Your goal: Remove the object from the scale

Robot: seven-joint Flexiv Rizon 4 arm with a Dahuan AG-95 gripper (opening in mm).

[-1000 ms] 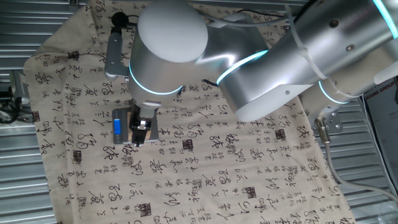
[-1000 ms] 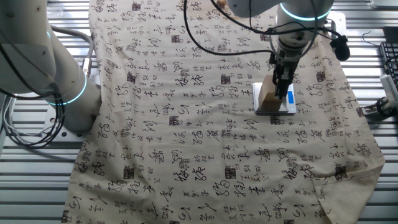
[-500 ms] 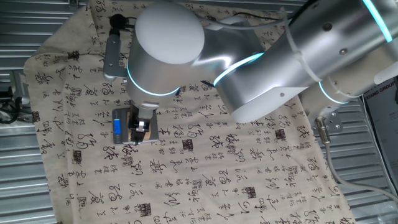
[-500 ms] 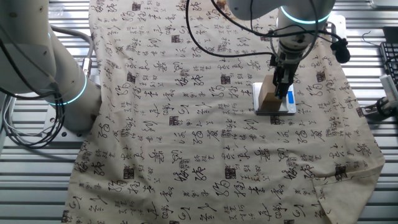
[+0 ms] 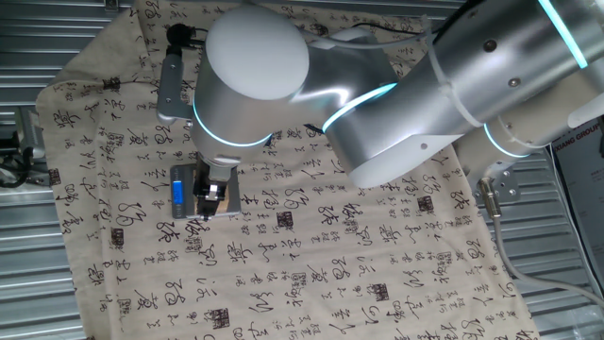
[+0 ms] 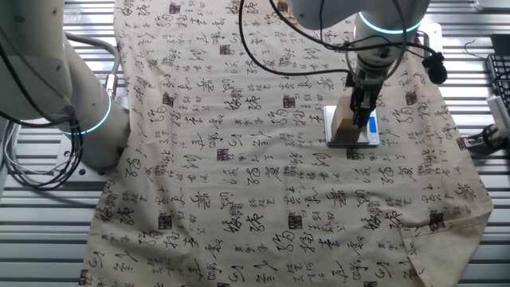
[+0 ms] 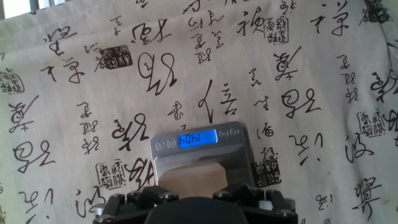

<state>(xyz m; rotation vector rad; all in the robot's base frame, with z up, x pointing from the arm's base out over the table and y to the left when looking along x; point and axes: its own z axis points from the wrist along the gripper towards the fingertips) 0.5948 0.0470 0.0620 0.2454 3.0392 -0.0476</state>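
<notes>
The grey scale [image 7: 165, 155], its blue display lit, lies on the printed cloth, seen also in one fixed view [image 5: 179, 194] and in the other fixed view [image 6: 374, 135]. The tan square block [image 7: 193, 177] rests on its platform, seen also in both fixed views [image 5: 196, 181] [image 6: 344, 123]. My gripper [image 6: 362, 115] points straight down at the block and is low over the scale [image 5: 209, 200]. In the hand view only the black gripper body [image 7: 196, 211] shows, with its knuckles either side of the block. The fingertips are hidden, so I cannot tell whether they grip the block.
The beige cloth with black calligraphy [image 6: 239, 159] covers the table, with slatted metal around it. A second arm's silver base [image 6: 72, 88] stands at the left in the other fixed view. A black cable [image 6: 263, 48] trails across the cloth's far part.
The arm's upper joints have shifted slightly. The gripper tip stays over the block on the scale, and the block has not moved.
</notes>
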